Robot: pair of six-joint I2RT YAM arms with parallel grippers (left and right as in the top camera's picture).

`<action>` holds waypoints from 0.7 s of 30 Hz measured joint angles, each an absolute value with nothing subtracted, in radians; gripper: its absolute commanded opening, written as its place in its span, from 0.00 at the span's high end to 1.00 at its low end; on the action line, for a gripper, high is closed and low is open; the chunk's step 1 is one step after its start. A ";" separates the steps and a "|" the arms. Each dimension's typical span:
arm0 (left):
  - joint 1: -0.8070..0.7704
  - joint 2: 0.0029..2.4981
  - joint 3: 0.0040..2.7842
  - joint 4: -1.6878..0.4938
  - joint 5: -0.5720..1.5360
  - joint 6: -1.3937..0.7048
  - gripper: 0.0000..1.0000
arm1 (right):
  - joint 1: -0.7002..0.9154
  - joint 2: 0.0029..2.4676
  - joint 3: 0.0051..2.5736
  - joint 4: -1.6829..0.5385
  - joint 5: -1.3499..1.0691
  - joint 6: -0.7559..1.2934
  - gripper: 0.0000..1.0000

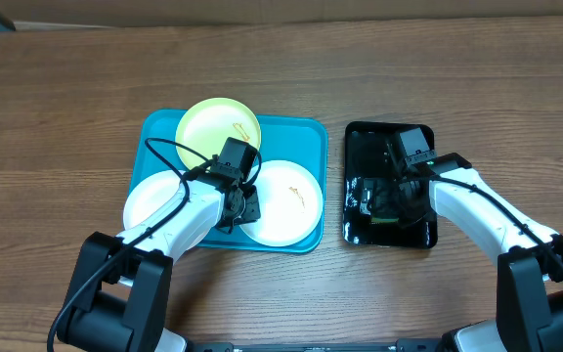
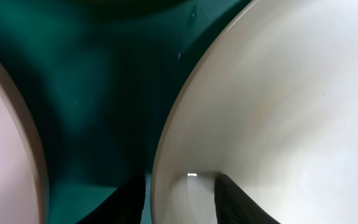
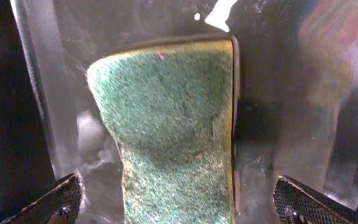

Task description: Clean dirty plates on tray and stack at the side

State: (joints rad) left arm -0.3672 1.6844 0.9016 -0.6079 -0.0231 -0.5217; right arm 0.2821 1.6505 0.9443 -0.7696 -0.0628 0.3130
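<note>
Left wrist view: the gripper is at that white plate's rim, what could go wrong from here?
The left gripper straddles only the very rim of the white plate, so a shallow bite might slip or tip it. The other white plate lies close by on the tray, so a slide could knock it.

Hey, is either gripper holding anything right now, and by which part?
Nothing firmly. The left gripper straddles the rim of the white plate, a gap showing beside one finger. The right gripper hangs open over the green sponge, not touching it.
</note>
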 measured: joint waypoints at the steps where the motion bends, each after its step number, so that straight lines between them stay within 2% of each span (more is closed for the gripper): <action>1: -0.367 1.684 0.902 -0.606 -0.023 -0.522 0.76 | 0.282 1.650 0.944 -0.771 -0.063 0.313 0.21; 3: -0.367 1.684 0.902 -0.604 -0.023 -0.517 0.92 | 0.282 1.650 0.944 -0.769 -0.062 0.311 0.30; 5: -0.366 1.682 0.903 -0.603 -0.030 -0.496 0.96 | 0.282 1.650 0.944 -0.758 -0.063 0.320 0.34; 10: -0.366 1.678 0.904 -0.602 -0.033 -0.490 0.95 | 0.282 1.650 0.922 -0.721 -0.063 0.329 0.48; 15: -0.366 1.678 0.904 -0.602 -0.036 -0.487 0.92 | 0.282 1.650 0.874 -0.676 -0.063 0.335 0.74; 17: -0.366 1.678 0.904 -0.602 -0.038 -0.483 0.92 | 0.282 1.650 0.862 -0.658 -0.063 0.337 0.90; 18: -0.366 1.678 0.904 -0.602 -0.038 -0.479 0.92 | 0.282 1.650 0.859 -0.651 -0.064 0.334 0.95; 20: -0.366 1.678 0.904 -0.602 -0.039 -0.476 0.93 | 0.282 1.650 0.854 -0.640 -0.064 0.340 0.93; 21: -0.366 1.678 0.904 -0.602 -0.038 -0.475 0.95 | 0.282 1.650 0.853 -0.639 -0.064 0.343 0.73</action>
